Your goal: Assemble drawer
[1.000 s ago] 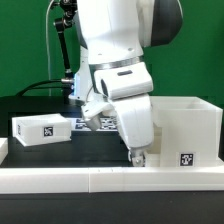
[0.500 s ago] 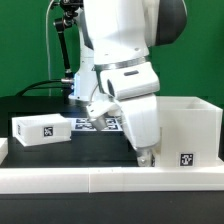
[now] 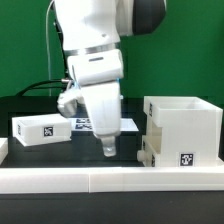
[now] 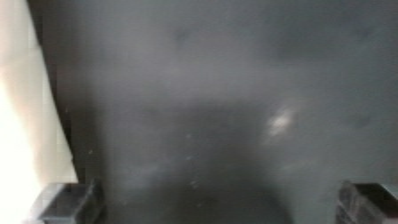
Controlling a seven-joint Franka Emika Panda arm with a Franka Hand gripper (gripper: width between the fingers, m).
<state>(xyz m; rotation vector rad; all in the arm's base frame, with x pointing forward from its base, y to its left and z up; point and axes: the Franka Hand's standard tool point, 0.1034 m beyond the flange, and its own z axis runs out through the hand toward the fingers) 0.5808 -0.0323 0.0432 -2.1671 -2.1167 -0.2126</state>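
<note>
The large white boxy shell (image 3: 182, 128) stands at the exterior view's right, with a tag on its front. A small white part (image 3: 147, 152), maybe a tray, sits against the shell's left side; I cannot tell how far in it is. A small white tray (image 3: 42, 129) with a tag lies at the exterior view's left. My gripper (image 3: 108, 149) points down near the table, between the tray and the shell, touching neither. In the wrist view my gripper (image 4: 219, 205) is open and empty, with one of its fingertips (image 4: 68, 203) over dark table.
The long white border rail (image 3: 100, 178) runs along the front edge of the table. The marker board (image 3: 88, 124) lies behind my arm. A white strip (image 4: 22, 110) shows at one side of the wrist view.
My arm has swung toward the exterior view's left, away from the shell. The small white part by the shell's left side, hidden by my gripper before, now shows.
</note>
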